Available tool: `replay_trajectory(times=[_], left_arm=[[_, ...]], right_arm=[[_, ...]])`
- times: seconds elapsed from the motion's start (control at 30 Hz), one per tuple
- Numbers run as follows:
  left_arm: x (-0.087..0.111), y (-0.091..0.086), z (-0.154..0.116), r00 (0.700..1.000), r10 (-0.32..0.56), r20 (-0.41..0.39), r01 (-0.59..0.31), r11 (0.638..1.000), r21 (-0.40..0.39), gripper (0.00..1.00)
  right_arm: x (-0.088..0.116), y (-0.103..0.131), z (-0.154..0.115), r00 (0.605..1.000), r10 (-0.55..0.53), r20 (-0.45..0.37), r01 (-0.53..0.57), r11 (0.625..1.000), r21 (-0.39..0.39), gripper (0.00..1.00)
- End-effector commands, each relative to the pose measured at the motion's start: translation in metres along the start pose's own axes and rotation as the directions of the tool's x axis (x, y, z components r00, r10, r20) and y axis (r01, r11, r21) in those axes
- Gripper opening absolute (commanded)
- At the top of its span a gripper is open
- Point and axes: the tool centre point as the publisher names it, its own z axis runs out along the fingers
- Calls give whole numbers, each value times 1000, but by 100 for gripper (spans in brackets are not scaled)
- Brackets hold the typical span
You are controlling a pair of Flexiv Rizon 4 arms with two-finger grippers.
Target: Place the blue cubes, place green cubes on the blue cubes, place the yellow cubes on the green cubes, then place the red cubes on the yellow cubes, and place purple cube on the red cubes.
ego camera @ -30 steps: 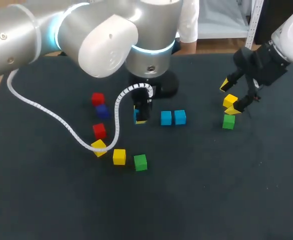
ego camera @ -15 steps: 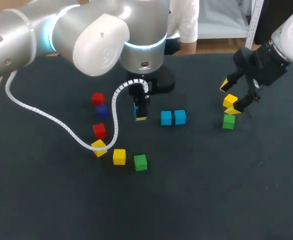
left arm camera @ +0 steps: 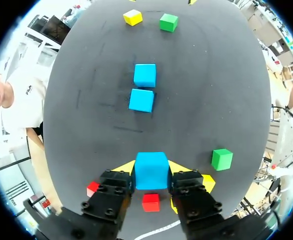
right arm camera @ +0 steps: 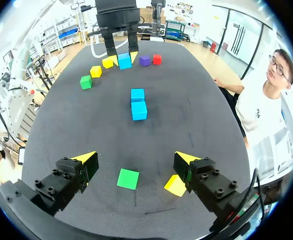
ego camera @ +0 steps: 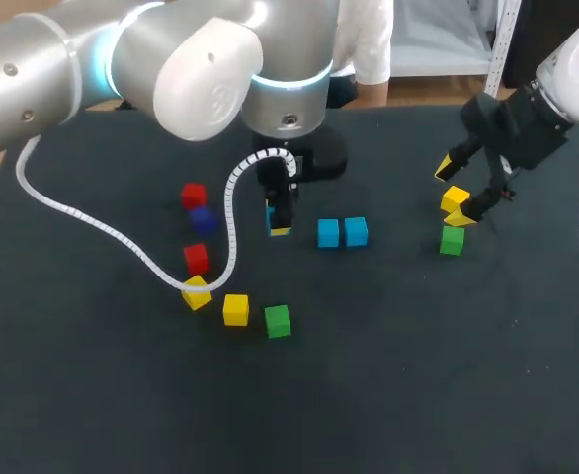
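Left gripper points straight down near the middle of the table, its yellow-tipped fingers clamped from two sides on a blue cube. In the head view only a sliver of that cube shows beside the fingers. It does not touch the table. The left arm enters from the 10 o'clock corner, bends over the far middle and drops its wrist vertically. A white coiled cable trails from it across the cloth.

At the held cube's 3 o'clock sits a pair of blue cubes, side by side with a small gap between them. At its 9 o'clock lie a red cube with a purple cube just beside it. A second red cube is at 8 o'clock. Toward 7 o'clock stand two yellow cubes, and a green cube is at 6 o'clock.

The right arm comes in from the 2 o'clock corner, wrist tilted down toward the table. The right gripper hangs with its fingers spread wide, grasping nothing. Under it a second green cube lies between the fingers, and a tilted yellow cube lies just beside one finger.
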Motion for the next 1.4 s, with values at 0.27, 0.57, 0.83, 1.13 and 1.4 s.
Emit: replay_trajectory(times=[0.27, 0.57, 0.83, 1.13, 1.4], left_arm=[[-2, 3, 0, 1000, 3, -4, -3, 1000, 7, 0], [-8, 18, 2, 1000, 27, -11, -27, 1000, 1, 0], [-17, 35, 14, 997, 61, -44, -61, 998, 10, 0], [-24, 30, 16, 998, 35, -55, -35, 999, 2, 0], [-21, 19, 20, 999, -13, -39, 13, 1000, -22, 0]], right_arm=[[0, 0, 0, 1000, 0, 0, 0, 1000, 1, 100], [0, 0, 0, 1000, 0, 0, 0, 1000, 1, 100], [0, 0, 0, 1000, 0, 0, 0, 1000, 1, 100], [0, 0, 0, 1000, 0, 0, 0, 1000, 1, 100], [0, 0, 0, 1000, 0, 0, 0, 1000, 1, 100]])
